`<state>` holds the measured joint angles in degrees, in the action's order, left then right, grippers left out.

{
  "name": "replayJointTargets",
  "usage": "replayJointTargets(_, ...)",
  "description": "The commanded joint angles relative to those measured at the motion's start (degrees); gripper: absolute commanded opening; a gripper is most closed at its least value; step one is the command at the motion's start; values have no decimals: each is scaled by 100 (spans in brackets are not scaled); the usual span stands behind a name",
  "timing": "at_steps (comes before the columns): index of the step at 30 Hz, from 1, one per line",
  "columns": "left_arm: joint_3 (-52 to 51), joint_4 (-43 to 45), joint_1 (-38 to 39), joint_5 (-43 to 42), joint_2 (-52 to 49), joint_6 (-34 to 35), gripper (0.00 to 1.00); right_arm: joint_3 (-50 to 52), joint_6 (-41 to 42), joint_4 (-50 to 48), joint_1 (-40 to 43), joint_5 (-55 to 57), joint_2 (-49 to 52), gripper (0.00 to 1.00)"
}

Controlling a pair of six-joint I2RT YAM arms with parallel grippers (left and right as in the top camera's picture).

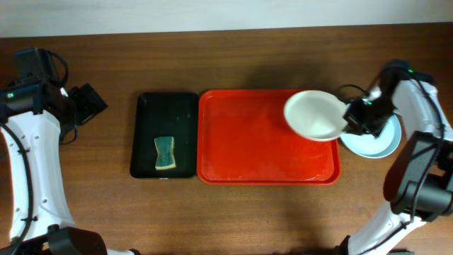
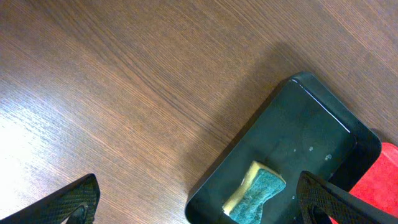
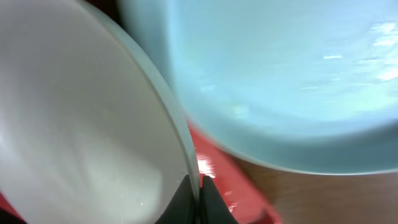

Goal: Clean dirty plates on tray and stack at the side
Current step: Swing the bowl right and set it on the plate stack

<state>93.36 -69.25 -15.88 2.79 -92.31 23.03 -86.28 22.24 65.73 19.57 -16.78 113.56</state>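
The red tray (image 1: 248, 145) lies at the table's middle. My right gripper (image 1: 352, 115) is shut on the rim of the white plate (image 1: 315, 115) and holds it raised over the tray's right end. In the right wrist view the fingers (image 3: 198, 190) pinch the white plate's edge (image 3: 81, 124), with the tray (image 3: 217, 168) below. A pale mint-blue plate (image 1: 373, 142) lies on the table right of the tray; it also shows in the right wrist view (image 3: 280, 81). My left gripper (image 1: 90, 105) is open and empty at the far left, over bare table (image 2: 199, 211).
A narrow black tray (image 1: 164, 113) lies left of the red tray and holds a green and yellow sponge (image 1: 165, 153). Both show in the left wrist view, the black tray (image 2: 311, 124) and the sponge (image 2: 255, 193). The table's far edge runs along the top.
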Motion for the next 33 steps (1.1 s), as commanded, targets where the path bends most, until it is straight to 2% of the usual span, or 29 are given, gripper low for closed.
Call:
replayJointTargets(1, 2, -7, -15, -44, -2, 52, 99, -7, -55, -7, 579, -393, -15, 4)
replayJointTargets(8, 2, -7, -15, -44, -2, 52, 99, -7, -96, 22, 1606, -656, -15, 4)
replayJointTargets(13, 2, -7, -15, -44, -2, 52, 99, 11, -96, 181, 2076, 87, -15, 4)
replayJointTargets(18, 2, -7, -15, -44, -2, 52, 99, 92, -94, 197, 2135, 765, -13, 4)
replayJointTargets(29, 0, -7, -15, -44, -2, 52, 99, 201, -74, 181, 2120, 671, -13, 4)
replayJointTargets(33, 2, -7, -15, -44, -2, 52, 99, 240, -76, 157, 2011, 691, -9, 7)
